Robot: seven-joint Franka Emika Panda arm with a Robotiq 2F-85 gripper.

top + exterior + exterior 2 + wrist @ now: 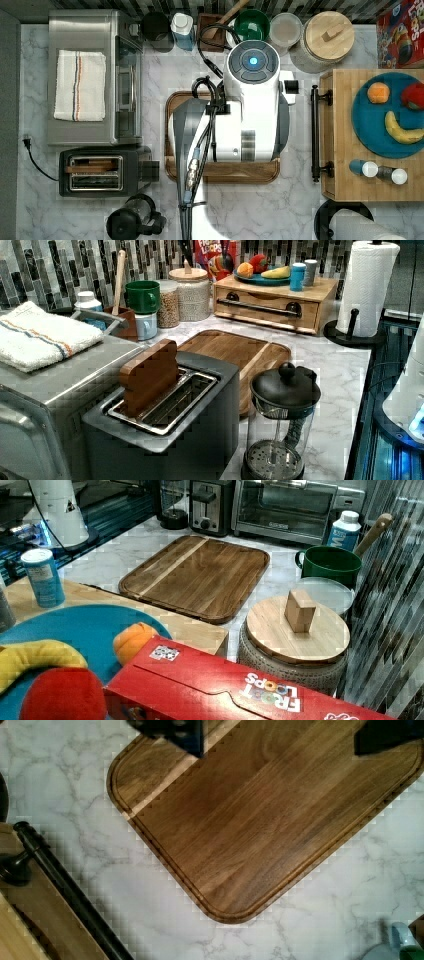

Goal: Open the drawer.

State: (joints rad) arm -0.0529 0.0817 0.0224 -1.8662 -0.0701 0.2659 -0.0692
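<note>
The drawer [265,314] is a light-wood box at the far end of the counter in the left view, and its front sits flush and closed. A long black bar handle [257,306] runs across that front, and it shows again as the handle [315,132] at the top view's right. In the wrist view, my gripper [280,732] is open, its two black fingers [172,731] wide apart over the brown wooden tray [260,820]. Nothing is between them. The handle [62,882] and the drawer front [27,912] lie off to one side, across a strip of marble.
A blue plate [387,115] with fruit and two shakers [370,169] sit on the butcher-block top. A paper towel roll [365,287] stands beside the drawer box. A toaster [97,172], toaster oven [90,77], French press [280,420], jars and green mug [142,296] line the counter.
</note>
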